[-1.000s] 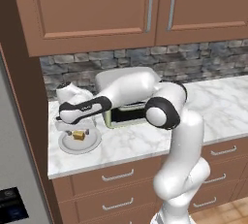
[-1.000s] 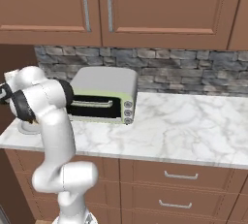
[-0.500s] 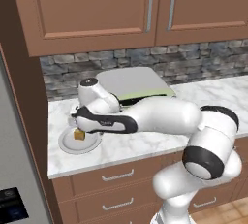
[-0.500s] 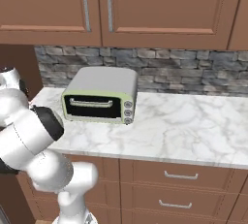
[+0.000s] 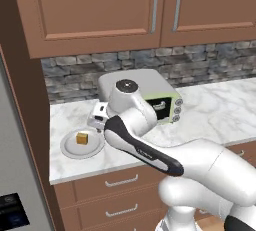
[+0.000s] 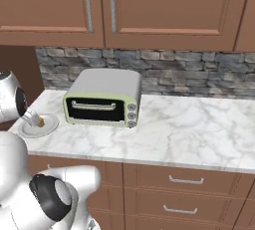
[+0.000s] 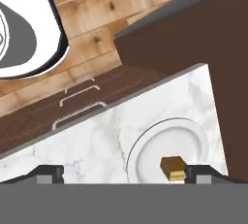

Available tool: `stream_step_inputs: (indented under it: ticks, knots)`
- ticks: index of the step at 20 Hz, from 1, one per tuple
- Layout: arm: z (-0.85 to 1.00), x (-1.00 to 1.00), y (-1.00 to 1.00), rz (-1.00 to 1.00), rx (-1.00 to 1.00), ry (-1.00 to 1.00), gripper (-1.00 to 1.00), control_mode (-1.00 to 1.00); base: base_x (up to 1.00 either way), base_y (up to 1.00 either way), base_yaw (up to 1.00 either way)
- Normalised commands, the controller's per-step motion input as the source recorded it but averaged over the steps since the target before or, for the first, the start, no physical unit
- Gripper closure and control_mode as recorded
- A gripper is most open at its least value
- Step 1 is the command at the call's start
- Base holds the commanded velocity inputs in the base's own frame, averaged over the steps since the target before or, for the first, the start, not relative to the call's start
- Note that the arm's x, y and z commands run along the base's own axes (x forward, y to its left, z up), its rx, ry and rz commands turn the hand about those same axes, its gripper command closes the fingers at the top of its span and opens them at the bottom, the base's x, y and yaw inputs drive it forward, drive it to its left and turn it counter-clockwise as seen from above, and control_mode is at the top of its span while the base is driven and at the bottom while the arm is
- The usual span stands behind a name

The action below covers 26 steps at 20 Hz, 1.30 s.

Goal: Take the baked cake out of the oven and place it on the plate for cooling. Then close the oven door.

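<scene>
The baked cake (image 5: 82, 138), a small golden-brown cube, lies on the round white plate (image 5: 70, 149) at the left end of the marble counter. From the right base view, the cake (image 6: 41, 122) and plate (image 6: 31, 130) show just beside my arm. My gripper (image 5: 95, 122) hovers just right of the plate and above it, open and holding nothing. In the hand view the gripper (image 7: 125, 175) looks down at the plate (image 7: 160, 143). The cake (image 7: 173, 166) sits close to the right fingertip (image 7: 199, 172) without being gripped. The oven and its door are in view in the base views.
A small green toaster oven (image 5: 159, 102) stands behind my arm against the stone backsplash, also visible as the toaster oven (image 6: 102, 99). Wooden cabinets hang above, drawers (image 6: 179, 194) run below the counter. A tall brown panel and a grey appliance front (image 5: 12, 190) border the counter's left end.
The gripper, which was down over the plate with the cake, has let go and drawn back up and to the right. The cake now lies free on the plate.
</scene>
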Motion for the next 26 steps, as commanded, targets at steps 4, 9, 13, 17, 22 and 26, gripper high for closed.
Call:
stream_step_inputs:
  ticks: [4,9,13,17,22,26]
  knots:
    - [1.00,-0.25,-0.45,0.00,0.06,0.06,-1.00,-1.00,0.00,0.00,0.00]
    - [0.70,-0.16,-0.43,0.00,0.00,0.01,-1.00,-1.00,0.00,0.00,0.00]
    - [0.13,-0.45,-0.19,-0.04,0.00,0.00,-1.00,-1.00,0.00,0.00,0.00]
    - [0.00,0.00,0.00,0.00,0.00,0.00,-1.00,1.00,-0.93,0.00,0.00]
    - [0.00,0.00,0.00,0.00,0.00,0.00,-1.00,1.00,-1.00,0.10,0.16]
    - [0.00,0.00,0.00,0.00,0.00,0.00,-1.00,1.00,-0.87,0.18,0.64]
